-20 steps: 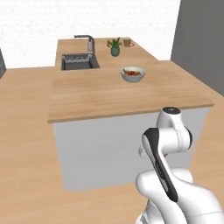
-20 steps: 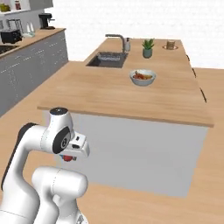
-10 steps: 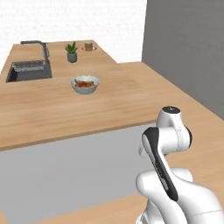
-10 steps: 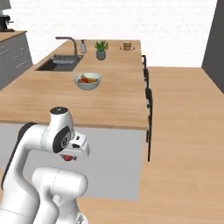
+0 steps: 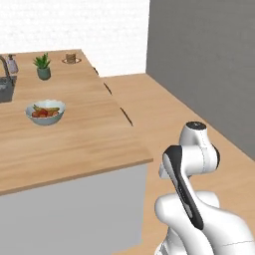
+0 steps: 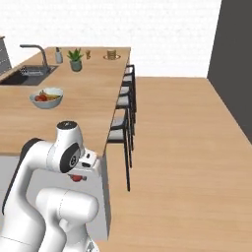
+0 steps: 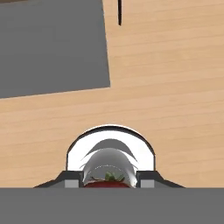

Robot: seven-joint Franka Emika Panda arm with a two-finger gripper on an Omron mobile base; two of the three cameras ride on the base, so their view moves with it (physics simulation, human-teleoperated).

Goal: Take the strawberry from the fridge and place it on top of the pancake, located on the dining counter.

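While the gripper is pinching the strawberry (bottom centre), placing it on the pancake, upper centre, is remaining.

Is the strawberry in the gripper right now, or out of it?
In it. The hand view shows the strawberry low between the fingertips of the gripper, and a red bit shows under the hand in the right base view.

White arm, dark joints, prob. glossy.
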